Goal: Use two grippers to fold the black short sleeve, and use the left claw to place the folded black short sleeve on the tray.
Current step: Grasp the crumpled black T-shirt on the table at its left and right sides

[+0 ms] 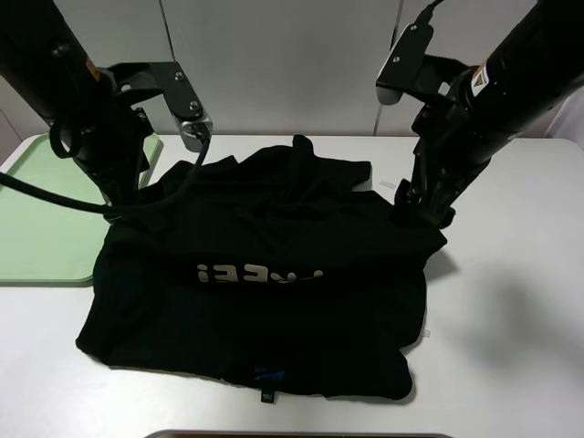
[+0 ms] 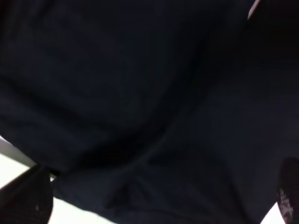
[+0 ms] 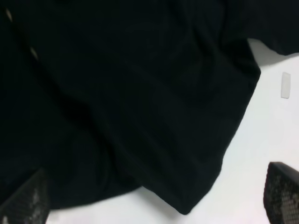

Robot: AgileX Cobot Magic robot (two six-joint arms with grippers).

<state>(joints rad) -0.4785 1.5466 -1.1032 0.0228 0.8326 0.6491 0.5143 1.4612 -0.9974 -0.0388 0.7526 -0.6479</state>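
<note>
Both low, jaws wide: left end effector (image 2: 156, 205), right end effector (image 3: 154, 198).

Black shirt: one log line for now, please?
black short sleeve: rumpled on table; left gripper: open above it; right gripper: open above it

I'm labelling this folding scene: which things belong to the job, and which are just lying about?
Job: black short sleeve, tray, left hand, right hand.
Lying about: small white strip on the table, dark object at the table's near edge.
</note>
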